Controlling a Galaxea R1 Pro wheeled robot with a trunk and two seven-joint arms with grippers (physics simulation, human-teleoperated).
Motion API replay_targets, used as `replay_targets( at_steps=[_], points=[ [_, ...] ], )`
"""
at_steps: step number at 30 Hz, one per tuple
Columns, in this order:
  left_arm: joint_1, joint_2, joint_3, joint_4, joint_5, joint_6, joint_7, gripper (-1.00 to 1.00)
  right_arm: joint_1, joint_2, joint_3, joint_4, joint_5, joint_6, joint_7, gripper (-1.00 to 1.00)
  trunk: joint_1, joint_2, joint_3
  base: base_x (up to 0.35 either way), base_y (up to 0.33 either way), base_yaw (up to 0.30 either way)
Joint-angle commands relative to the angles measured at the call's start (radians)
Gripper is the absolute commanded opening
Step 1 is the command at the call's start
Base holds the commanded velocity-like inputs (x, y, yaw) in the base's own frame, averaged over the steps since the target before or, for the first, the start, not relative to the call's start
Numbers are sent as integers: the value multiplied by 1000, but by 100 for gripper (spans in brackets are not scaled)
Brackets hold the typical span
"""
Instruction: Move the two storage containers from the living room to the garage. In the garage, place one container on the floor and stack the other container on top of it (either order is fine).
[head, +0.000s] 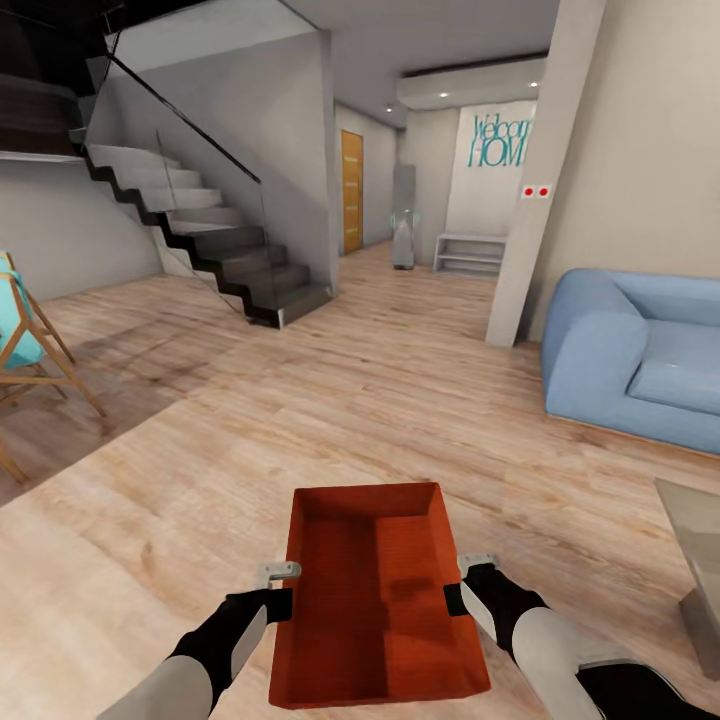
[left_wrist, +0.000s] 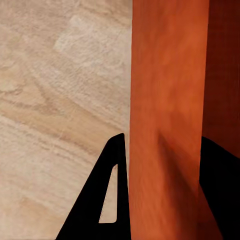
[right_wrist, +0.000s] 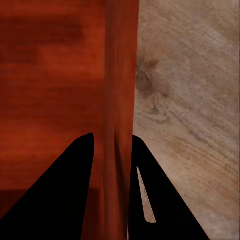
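One red-orange storage container (head: 375, 600), open-topped and empty, hangs low in front of me over the living room's light wood-plank floor (head: 400, 400). My left gripper (head: 283, 590) is shut on its left wall and my right gripper (head: 456, 585) is shut on its right wall. In the left wrist view the left gripper (left_wrist: 165, 170) has the orange wall (left_wrist: 167, 100) between its dark fingers. In the right wrist view the right gripper (right_wrist: 112, 165) pinches the other wall (right_wrist: 121, 75) the same way. The other container and the garage are out of view.
A blue sofa (head: 640, 360) stands at the right, with a glass table corner (head: 700, 540) nearer me. A staircase (head: 230, 250) rises at the left, beside a wooden chair (head: 30, 345). A pillar (head: 540, 200), a white shelf (head: 470, 252) and an orange door (head: 352, 190) lie ahead.
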Motion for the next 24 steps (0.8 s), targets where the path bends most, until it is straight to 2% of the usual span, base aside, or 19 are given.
replay_targets(
  at_steps=[1, 24],
  points=[
    [0, 0, 6, -2, -8, 6, 4, -100, -1, 0, 3, -2, 12, 8, -3, -100, 0, 0, -1, 348, 0, 0],
    [0, -1, 6, -2, -8, 6, 4, -100, -1, 0, 2, -2, 12, 8, -2, -100, 0, 0, -1, 348, 0, 0]
  ],
)
